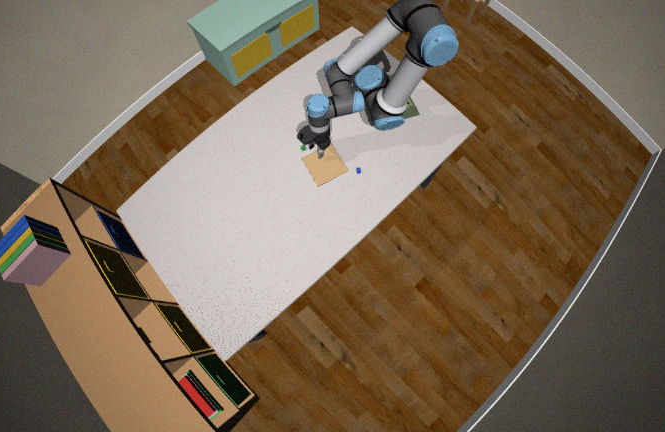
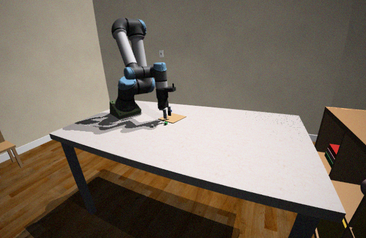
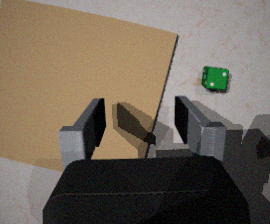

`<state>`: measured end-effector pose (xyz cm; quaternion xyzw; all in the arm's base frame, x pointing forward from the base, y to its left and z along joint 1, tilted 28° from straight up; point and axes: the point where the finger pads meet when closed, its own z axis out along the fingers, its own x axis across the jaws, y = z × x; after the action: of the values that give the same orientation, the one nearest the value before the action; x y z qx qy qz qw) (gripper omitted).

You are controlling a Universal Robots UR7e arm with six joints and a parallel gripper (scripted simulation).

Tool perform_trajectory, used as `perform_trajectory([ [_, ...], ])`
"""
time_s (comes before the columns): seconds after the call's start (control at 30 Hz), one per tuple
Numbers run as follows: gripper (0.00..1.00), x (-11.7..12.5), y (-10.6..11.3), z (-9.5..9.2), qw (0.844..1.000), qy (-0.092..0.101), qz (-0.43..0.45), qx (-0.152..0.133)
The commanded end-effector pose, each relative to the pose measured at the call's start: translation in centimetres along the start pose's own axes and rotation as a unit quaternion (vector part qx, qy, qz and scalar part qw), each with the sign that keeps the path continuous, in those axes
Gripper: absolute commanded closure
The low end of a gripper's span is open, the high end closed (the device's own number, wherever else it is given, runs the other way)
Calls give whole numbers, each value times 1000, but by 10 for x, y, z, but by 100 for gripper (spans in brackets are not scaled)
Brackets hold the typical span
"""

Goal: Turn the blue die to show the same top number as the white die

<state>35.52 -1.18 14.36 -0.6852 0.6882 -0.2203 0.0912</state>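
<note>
Right now the gripper (image 3: 138, 121) hangs low over the edge of the tan mat (image 1: 327, 170), its 2 fingers spread to full width with nothing between them. In the wrist view 1 finger (image 3: 91, 123) sits above the mat and the other above the bare table (image 2: 217, 145), so the mat's edge runs between them — a pose that looks like passing over rather than settling on anything.

The blue die (image 1: 358, 170) lies on the table just off the far side of the mat from the gripper, not on the mat at all. It is the piece to be turned, and it also has to end up fully on the mat, so my guess is the arm is crossing the mat toward it, open-handed and ready for a pinch. Its pips are too small to read in any view.

A green die (image 3: 216, 78) rests on the table near the mat's edge, close beside the gripper but untouched; it must show the same face at the end, so the fingers should give it room. A small pale cube (image 2: 152, 125) in the arm's shadow may be the white die, though I cannot read its top. Nothing stands on the mat between the gripper and the blue die.
</note>
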Motion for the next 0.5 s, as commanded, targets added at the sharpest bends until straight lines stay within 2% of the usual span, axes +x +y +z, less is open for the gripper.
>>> perform_trajectory([
  [0.0,0,-18,8,-1,1000,3,2,0],
  [0.47,0,-54,22,-1,1000,3,2,0],
])
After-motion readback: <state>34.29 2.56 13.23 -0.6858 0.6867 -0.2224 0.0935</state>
